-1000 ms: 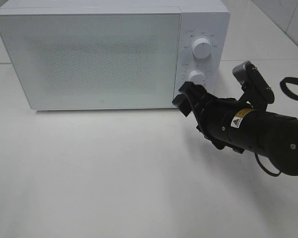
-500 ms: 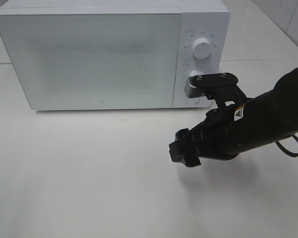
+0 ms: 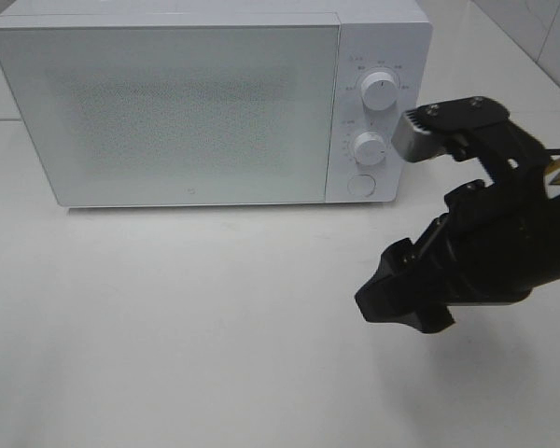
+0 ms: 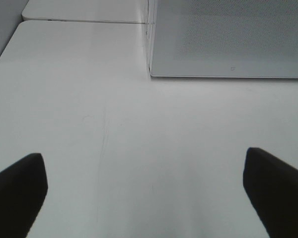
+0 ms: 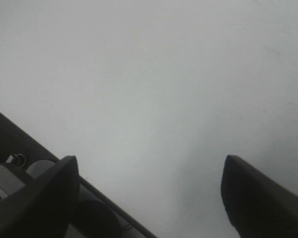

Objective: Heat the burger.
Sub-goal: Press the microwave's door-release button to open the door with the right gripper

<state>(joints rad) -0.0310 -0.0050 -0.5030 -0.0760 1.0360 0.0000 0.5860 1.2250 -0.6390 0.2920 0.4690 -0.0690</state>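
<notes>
Your right gripper [image 3: 403, 303] hangs over the white table [image 3: 168, 327], in front of the microwave [image 3: 205, 103] on the side with the knobs. Its two fingers [image 5: 260, 198] are apart and there is nothing between them. Your left gripper [image 4: 144, 193] is spread wide too. It sits low over the table, facing the other front corner of the microwave, and it holds nothing.

You cannot see the burger in any view. It is not on the bare table that shows. The microwave door [image 3: 168, 112] is shut, and its dotted window does not let you look inside, so you cannot tell if the burger is in there.

When you do find it, think of it as light and soft. The bun will likely squash if you squeeze hard. The shiny top may be slippery, and the layers inside could slide apart if you tip it. The best place to hold it is probably low on both sides of the bun. Close the fingers gently, just enough to hold it, and keep it flat while you carry it.
</notes>
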